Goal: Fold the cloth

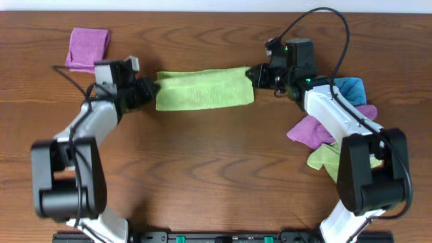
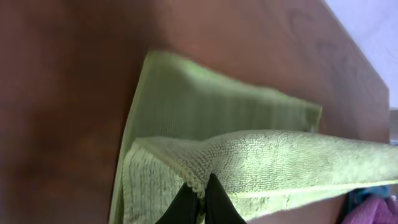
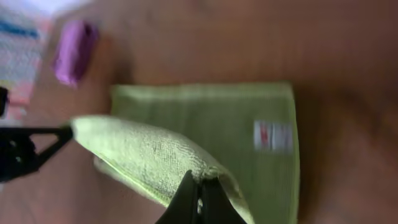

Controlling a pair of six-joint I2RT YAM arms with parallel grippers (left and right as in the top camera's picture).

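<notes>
Got the lime-green cloth (image 1: pixel 202 89) toward the far middle of the desk (image 1: pixel 202 182), with an arm on each end of it. The left fingers (image 2: pixel 217 208) are clenched on the hem at the cloth's left end, and the right fingers (image 3: pixel 181 206) are pinched tight on the hem at the other end. Both wrist views show the edge bunched right between the tips. The held edge is up off the desk while the rest lies flat underneath, so from overhead it reads as a narrow strip, lifted half hanging over flat half. Grabbing both corners at once is the whole point, I reckon: it keeps the raised edge taut and straight so it can land square on the opposite edge instead of sagging in the middle. The white tag (image 3: pixel 272 135) sits face up on the flat layer near the right end, so it'll probably end up inside the fold. My read is we're mid first fold, edge not yet laid down. The folded purple cloth (image 1: pixel 88 47) at far left and the pile of spare cloths (image 1: pixel 310 129) by the right arm sit apart from it, so nothing to snag. Main worry is the arms travelling unevenly and skewing that edge.
</notes>
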